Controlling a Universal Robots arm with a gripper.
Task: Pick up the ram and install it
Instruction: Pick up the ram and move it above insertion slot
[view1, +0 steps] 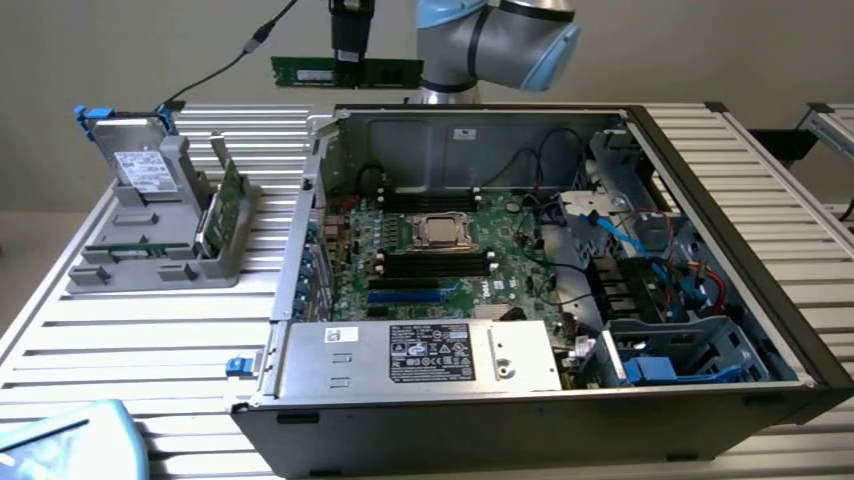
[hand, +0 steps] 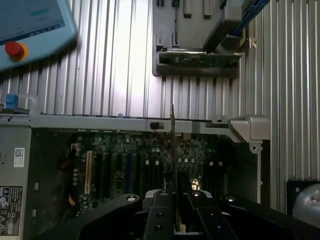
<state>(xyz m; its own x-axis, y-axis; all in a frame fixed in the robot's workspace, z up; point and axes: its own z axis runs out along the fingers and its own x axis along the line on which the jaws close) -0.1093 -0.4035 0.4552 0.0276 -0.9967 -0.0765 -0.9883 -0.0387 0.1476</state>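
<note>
while the tool (view1: 350, 62) hangs up in the air, its fingers (hand: 159, 210) are closed nearly all the way on the ram (view1: 394, 73), pinching it around mid-length so the green stick juts out level on both sides. in the wrist view the tool (hand: 175, 202) shows the ram (hand: 173, 150) edge-on as a thin line running out btwn the two black fingers. the ram touches nothing but the tool, well clear of everything under it. directly beneath the tool lies the open pc case (view1: 787, 330), w/ the motherboard (view1: 461, 262) facing up and the cpu socket (view1: 438, 232) in the middle. further from the tool, at the case's near end, is the silver psu (view1: 427, 355). off to the exterior view's left of the tool and lower, a grey holder (view1: 147, 265) stands on the slatted desk (view1: 134, 360), carrying a drive box (view1: 140, 170) and an expansion card (view1: 227, 205). farthest from the tool, a light-blue pendant (view1: 60, 440) rests at the desk corner.
</note>
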